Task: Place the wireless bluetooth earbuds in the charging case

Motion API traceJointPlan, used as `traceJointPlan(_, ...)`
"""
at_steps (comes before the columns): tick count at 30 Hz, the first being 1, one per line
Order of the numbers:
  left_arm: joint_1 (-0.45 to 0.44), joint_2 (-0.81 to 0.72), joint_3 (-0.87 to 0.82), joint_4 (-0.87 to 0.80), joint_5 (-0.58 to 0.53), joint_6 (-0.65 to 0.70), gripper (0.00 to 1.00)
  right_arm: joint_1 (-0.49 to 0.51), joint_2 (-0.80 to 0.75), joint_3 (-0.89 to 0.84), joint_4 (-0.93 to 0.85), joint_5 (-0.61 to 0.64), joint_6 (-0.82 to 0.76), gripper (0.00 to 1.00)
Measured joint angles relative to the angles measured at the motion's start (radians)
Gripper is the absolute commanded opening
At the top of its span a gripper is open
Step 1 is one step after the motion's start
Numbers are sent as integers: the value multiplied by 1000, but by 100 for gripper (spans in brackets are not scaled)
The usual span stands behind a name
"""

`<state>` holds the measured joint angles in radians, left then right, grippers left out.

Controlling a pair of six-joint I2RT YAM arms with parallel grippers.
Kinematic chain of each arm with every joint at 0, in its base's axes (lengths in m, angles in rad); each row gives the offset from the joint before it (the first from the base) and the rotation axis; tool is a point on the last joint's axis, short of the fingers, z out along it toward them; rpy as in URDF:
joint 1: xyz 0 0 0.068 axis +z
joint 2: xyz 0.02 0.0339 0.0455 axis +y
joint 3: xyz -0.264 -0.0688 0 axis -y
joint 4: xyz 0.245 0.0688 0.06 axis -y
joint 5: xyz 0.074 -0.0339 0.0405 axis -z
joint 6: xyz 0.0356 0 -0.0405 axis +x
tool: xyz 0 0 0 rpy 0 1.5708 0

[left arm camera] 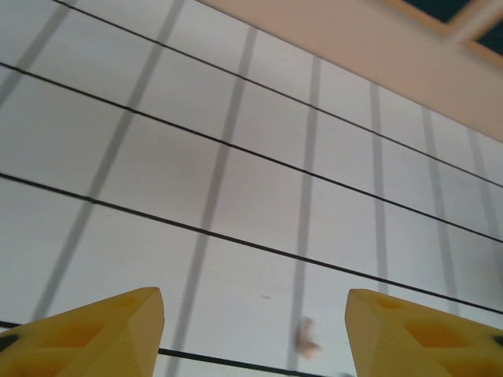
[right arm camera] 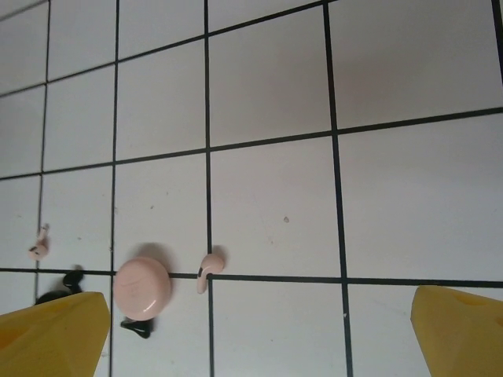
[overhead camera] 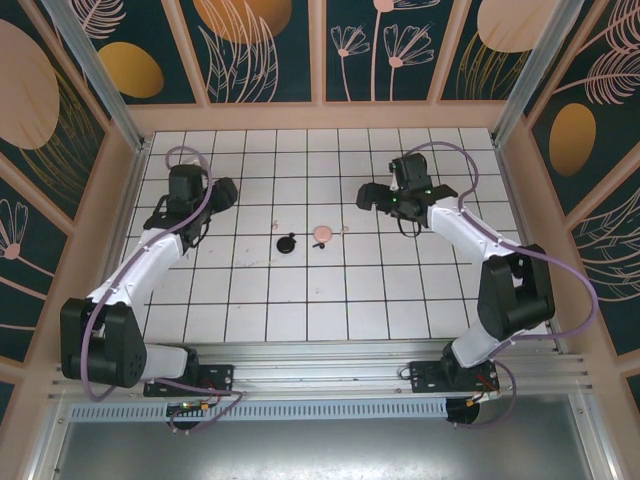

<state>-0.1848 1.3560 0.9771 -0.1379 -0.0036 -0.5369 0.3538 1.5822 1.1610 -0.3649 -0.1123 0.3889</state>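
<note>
1. Plainly, nothing is held yet. The left gripper [left arm camera: 253,306] hangs over bare tiles with its yellow fingers partly apart and empty, and the right gripper [right arm camera: 259,314] stands wide with nothing between its jaws.
2. The pink round case [right arm camera: 142,287], which we take for the charging case, lies near the middle of the table [overhead camera: 400,290], between the two arms. We cannot tell whether its lid is open.
3. One earbud [right arm camera: 206,271] lies just beside the case on a grid line. The second earbud [right arm camera: 37,250] lies apart on the case's far side, towards the left arm.
4. We judge each arm is poised over its own side so that each can reach the earbud nearer to it.
5. A black object [overhead camera: 287,243] sits near the case. We cannot make out what it is, but it crowds the approach to the second earbud.
6. Being small and rounded, the earbuds may slip from a pinch.
</note>
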Motion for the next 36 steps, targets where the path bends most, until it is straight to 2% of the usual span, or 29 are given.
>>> traceJointPlan(9,-219,179,242,-179,-19,-109,58,-108,-152,-200,85,-127,116,97)
traceJointPlan(19,-431,549,616,-391,-89,-142,58,-183,-249,-322,140,-196,153,99)
traceJointPlan(25,-502,673,723,-498,-100,-160,60,-183,-254,-359,153,-222,154,99)
traceJointPlan(36,-521,797,804,-604,-117,-175,62,-184,-254,-390,163,-254,161,99)
